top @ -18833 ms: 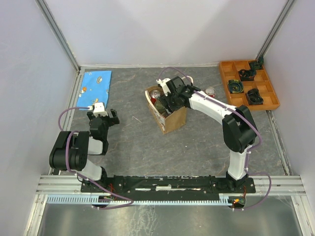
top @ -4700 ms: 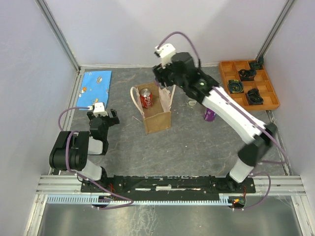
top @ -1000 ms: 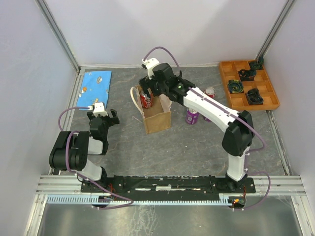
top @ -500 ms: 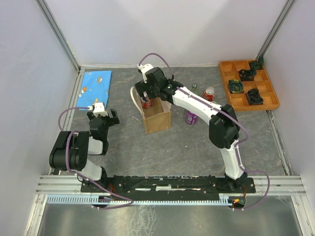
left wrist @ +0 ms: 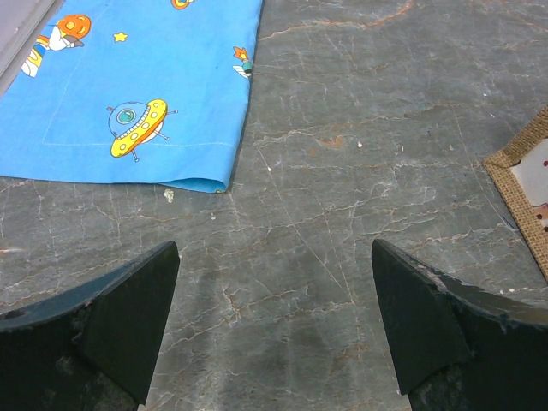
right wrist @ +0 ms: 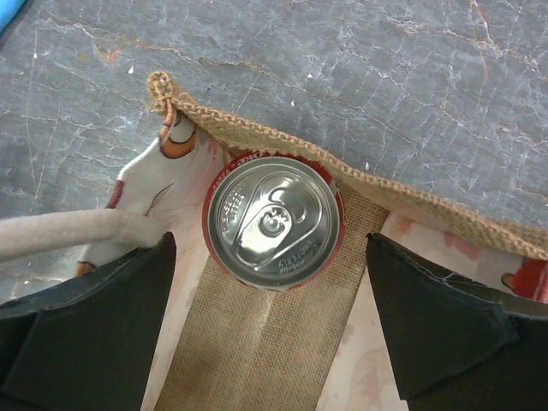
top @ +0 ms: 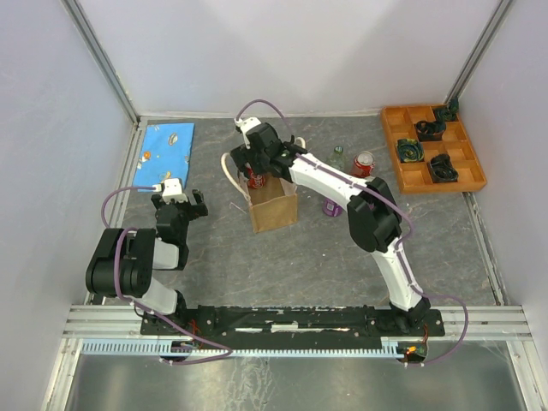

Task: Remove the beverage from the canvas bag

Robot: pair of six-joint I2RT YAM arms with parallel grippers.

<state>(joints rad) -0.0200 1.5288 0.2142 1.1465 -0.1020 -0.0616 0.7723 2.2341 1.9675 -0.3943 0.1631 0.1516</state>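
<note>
Top external view shows the bag (top: 276, 204) standing upright, mouth open. At the bag's far end the can (right wrist: 272, 221) stands inside against the wall, long axis vertical, top up. Right gripper (right wrist: 270, 247) hangs tilted over the bag's mouth, fingers spread wide either side of the can, apparently touching nothing. Left gripper (left wrist: 274, 248), well left of the bag, is parted and empty, so the right one is far nearer.

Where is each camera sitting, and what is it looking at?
Top external: above and behind, looking down at the table; left arm and right arm show.
Left wrist: on the left arm, looking down past the open left gripper at the blue cloth.
Right wrist: looking straight down past the open right gripper at a red can inside the canvas bag.
Shared: top and right wrist both see that can.
</note>
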